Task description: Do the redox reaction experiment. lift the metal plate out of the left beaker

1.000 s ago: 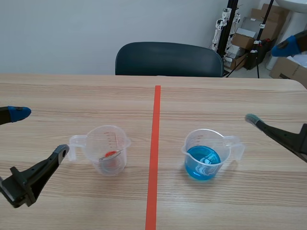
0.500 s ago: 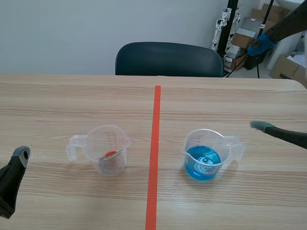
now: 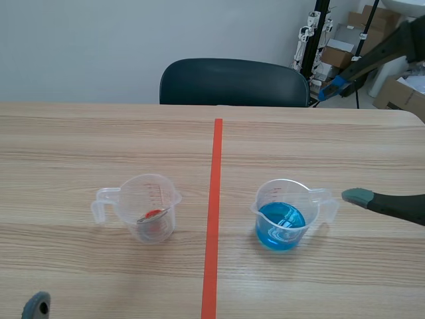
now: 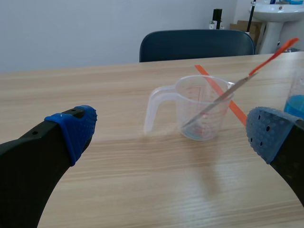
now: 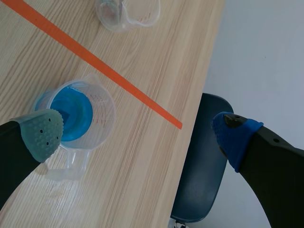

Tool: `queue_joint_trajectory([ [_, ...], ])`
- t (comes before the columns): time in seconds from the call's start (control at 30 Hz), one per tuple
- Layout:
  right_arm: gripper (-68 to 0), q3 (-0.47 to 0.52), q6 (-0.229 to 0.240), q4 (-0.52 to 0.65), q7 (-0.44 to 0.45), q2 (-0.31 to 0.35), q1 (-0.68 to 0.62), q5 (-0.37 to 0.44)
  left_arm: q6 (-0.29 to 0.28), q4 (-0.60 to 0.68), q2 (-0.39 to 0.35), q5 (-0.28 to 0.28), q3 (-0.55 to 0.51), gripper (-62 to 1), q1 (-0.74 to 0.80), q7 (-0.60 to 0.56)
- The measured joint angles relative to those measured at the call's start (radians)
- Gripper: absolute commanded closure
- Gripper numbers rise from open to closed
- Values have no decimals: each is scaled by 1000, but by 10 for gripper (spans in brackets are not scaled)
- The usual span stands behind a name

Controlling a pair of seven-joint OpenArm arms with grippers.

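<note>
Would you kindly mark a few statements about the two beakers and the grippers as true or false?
1. The metal plate leans inside the left beaker. True.
2. The left gripper is shut on the plate. False: it is open, short of the beaker, holding nothing.
3. The right beaker holds blue liquid. True.
4. The right gripper grips the right beaker. False: it is open and holds nothing.
5. Both beakers stand on one side of the tape line. False: one on each side.

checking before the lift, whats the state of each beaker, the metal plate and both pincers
left beaker, upright, metal plate inside
metal plate, leaning on the rim, not gripped
right beaker, upright, part filled with blue liquid
left pincer, open, empty
right pincer, open, empty
</note>
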Motion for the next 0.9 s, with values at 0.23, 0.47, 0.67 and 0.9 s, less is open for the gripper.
queue_joint_trajectory([
  [0.23, -679, 19, -108, -84, 92, 90, -106, 26, -21, -307, -8, 45, 0, -623, -114, -159],
  [0.47, -679, 241, -108, -162, 105, 174, -307, 60, -21, -649, -32, 185, 2, -623, -320, -350],
  [0.67, -679, 365, -95, -251, 111, 269, -357, 140, -21, -816, -42, 200, 8, -623, -439, -358],
  [0.9, -679, 373, -96, -243, 117, 339, -356, 137, -32, -856, -41, 259, 9, -623, -525, -355],
])
